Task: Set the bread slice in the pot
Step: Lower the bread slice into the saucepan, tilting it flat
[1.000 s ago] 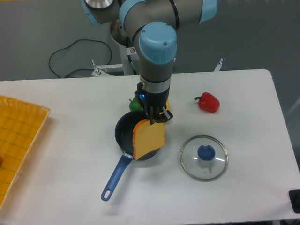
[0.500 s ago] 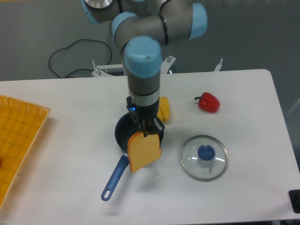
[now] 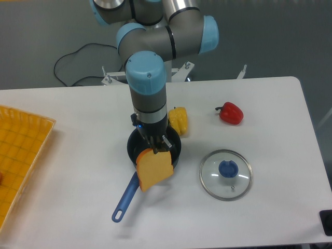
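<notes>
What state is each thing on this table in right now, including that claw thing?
claw: shut on the bread slice
bread slice: held up, tilted, over the pot's near rim
pot: uncovered, on the table
glass lid: off the pot, flat on the table
yellow and green peppers: resting behind the pot
red pepper: resting on the table

1 pot (image 3: pixel 136 146), 1 bread slice (image 3: pixel 154 169), 3 peppers (image 3: pixel 231 113), 1 lid (image 3: pixel 226 174), 1 tray (image 3: pixel 21 150).

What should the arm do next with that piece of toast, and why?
Probably lower it and let go. The gripper holds the bread slice by its top edge, hanging over the pot's near rim and handle base, so nudging it back toward the pot's middle first seems wise.
</notes>
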Controlling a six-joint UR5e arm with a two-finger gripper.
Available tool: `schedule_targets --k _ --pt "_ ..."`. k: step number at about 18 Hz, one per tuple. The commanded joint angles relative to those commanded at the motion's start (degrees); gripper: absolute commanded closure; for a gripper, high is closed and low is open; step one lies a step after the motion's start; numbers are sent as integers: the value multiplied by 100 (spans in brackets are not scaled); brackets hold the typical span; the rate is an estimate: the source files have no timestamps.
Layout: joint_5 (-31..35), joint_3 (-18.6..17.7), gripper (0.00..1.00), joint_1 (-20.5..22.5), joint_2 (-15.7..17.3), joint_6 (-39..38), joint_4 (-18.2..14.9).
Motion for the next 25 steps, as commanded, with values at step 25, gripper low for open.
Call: schedule_targets --k 25 --pt "255 -633 94 9 316 458 -290"
